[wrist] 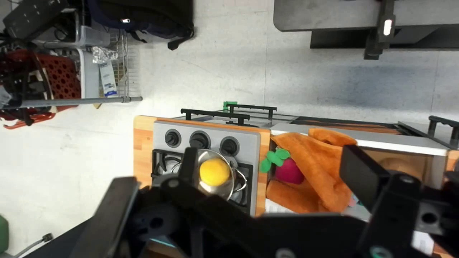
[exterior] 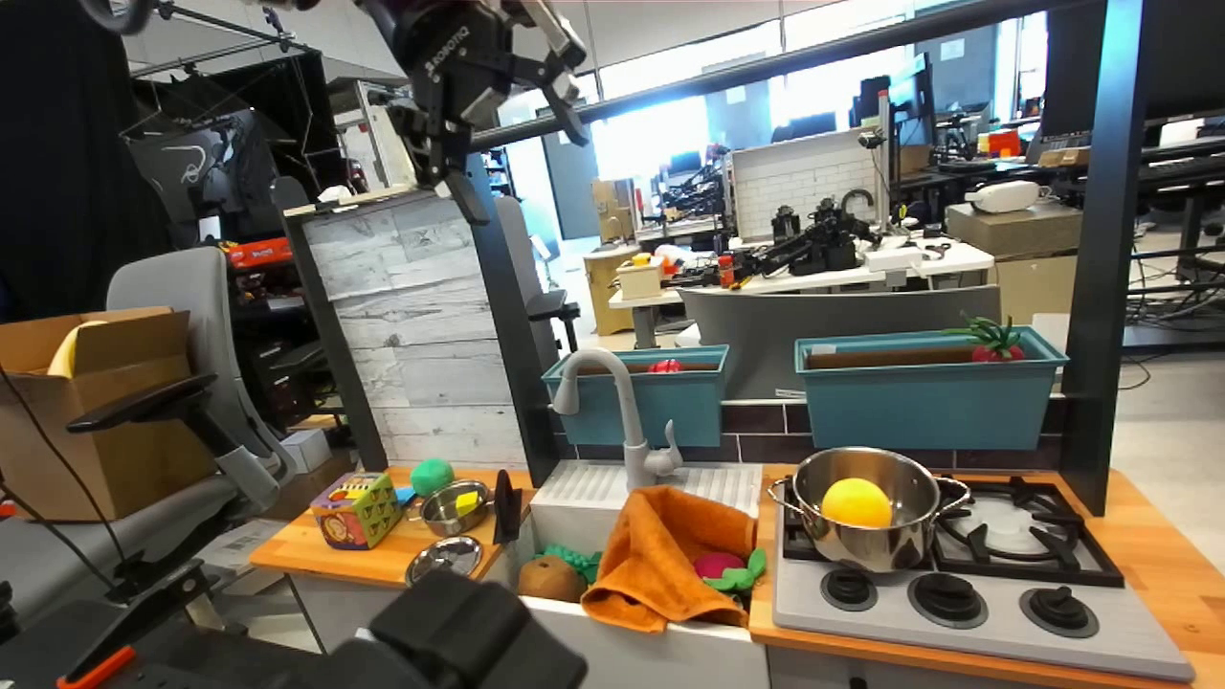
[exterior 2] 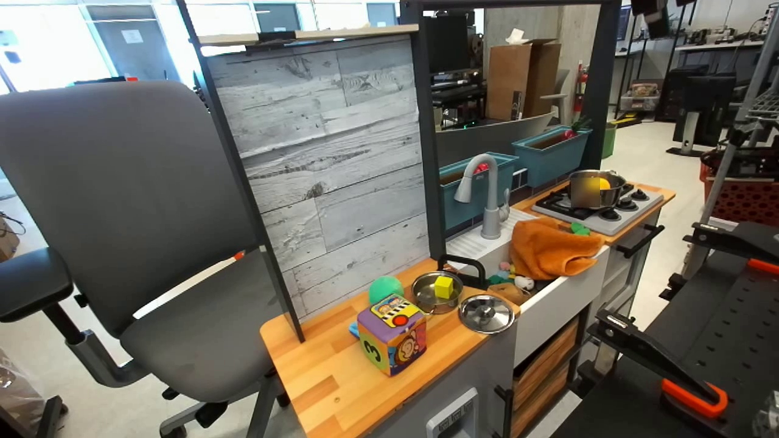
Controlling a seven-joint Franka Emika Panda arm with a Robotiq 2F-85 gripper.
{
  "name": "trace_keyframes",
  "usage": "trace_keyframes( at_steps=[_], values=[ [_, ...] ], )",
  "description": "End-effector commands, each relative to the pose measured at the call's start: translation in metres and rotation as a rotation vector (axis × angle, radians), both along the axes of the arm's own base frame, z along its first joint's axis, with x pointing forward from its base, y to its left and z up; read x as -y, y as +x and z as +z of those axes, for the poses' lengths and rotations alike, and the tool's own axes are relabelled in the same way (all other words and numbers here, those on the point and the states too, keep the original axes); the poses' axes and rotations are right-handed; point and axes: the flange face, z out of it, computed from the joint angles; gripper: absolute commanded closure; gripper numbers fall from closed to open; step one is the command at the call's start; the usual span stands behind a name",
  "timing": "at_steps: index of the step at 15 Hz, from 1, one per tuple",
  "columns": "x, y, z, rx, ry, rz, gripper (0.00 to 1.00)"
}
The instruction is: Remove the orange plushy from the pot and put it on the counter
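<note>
A round yellow-orange plushy sits inside a shiny metal pot on the toy stove. In an exterior view the plushy is partly hidden by the pot wall and a blurred patch. The wrist view shows the plushy in the pot from above, left of the jaws' middle. My gripper is high above the kitchen, with its fingers spread and nothing between them. In the wrist view the open gripper has the sink below its gap. The wooden counter borders the stove; another counter part lies beyond the sink.
An orange towel hangs over the sink with a magenta plush beside it. A grey faucet rises behind. Blue planters line the back. A toy cube, small pan and lid occupy the far counter.
</note>
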Motion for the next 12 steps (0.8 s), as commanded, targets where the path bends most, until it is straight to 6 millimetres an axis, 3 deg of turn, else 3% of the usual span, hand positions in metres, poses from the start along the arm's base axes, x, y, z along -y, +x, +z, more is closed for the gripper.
trace_keyframes(
  at_steps=[1, 5, 9, 10, 12],
  values=[
    [0.053, 0.028, -0.008, -0.012, 0.094, -0.045, 0.00],
    [0.088, 0.061, -0.007, 0.042, 0.330, -0.137, 0.00],
    [0.091, 0.101, 0.001, 0.069, 0.502, -0.225, 0.00],
    [0.090, 0.077, -0.002, 0.084, 0.443, -0.204, 0.00],
    [0.090, 0.083, -0.005, 0.082, 0.446, -0.205, 0.00]
  ],
)
